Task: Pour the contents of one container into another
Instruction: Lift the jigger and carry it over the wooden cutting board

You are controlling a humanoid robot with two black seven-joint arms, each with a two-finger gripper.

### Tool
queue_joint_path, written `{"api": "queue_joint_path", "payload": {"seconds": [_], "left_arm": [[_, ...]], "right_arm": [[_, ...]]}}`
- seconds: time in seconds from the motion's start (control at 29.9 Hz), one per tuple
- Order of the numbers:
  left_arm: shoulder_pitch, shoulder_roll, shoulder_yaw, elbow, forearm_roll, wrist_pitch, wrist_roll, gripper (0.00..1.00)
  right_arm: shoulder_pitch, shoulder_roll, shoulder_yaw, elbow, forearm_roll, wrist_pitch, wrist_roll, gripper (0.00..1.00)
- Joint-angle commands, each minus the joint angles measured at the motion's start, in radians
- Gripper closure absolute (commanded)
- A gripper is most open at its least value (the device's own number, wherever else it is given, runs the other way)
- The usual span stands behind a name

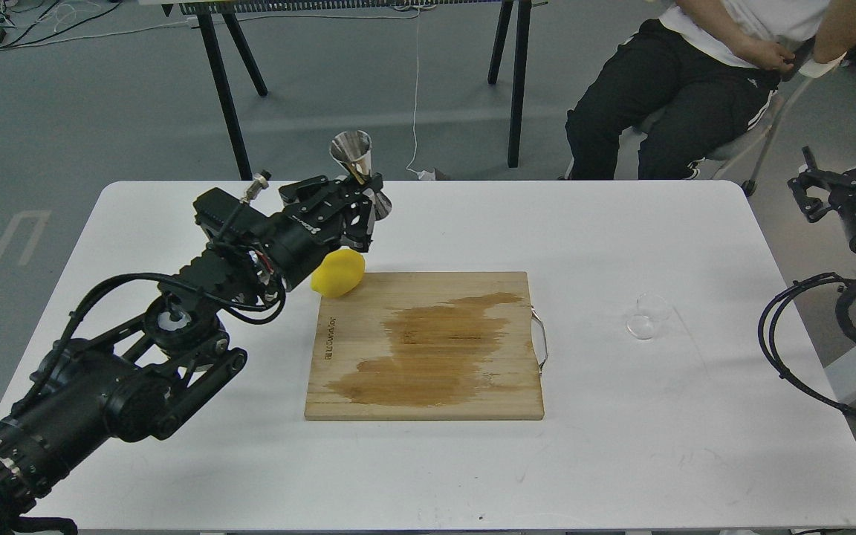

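Note:
The steel jigger [351, 153] is held tilted in the air above the table's back middle, with my left gripper [363, 200] shut on its narrow waist. Its wide top cone faces up and left. The clear glass cup [645, 316] stands on the white table [175, 461] at the right, well away from the jigger and beyond the board's handle. My right gripper [848, 186] hovers off the table's right edge, far from the cup, fingers spread and holding nothing.
A wooden cutting board [428, 345] with a dark wet stain lies in the middle. A yellow lemon [340, 275] sits at its back left corner, partly under my left arm. A seated person [695, 67] is behind the table's back right.

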Motion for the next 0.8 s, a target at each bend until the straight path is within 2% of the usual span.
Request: {"api": "queue_joint_path", "payload": {"seconds": [0.0,0.23,0.53,0.77], "left_arm": [[0.004,-0.071,0.091,0.005,0.0,-0.004,0.002,0.91],[0.021,-0.107,0.193,0.122,0.0,-0.009,0.002,0.91],[0.026,-0.176,0.209,0.226,0.0,-0.01,0.002,0.89],[0.024,-0.178,0.223,0.283,0.0,-0.013,0.006,0.84]], "right_arm": [[-0.01,-0.005,0.0,0.0,0.002,0.0,0.008,0.0],[-0.025,-0.02,0.002,0.0,0.002,0.0,0.014,0.0],[-0.031,-0.019,0.002,0.002,0.002,0.0,0.015,0.0],[-0.031,-0.019,0.004,0.002,0.003,0.0,0.015,0.0]]}}
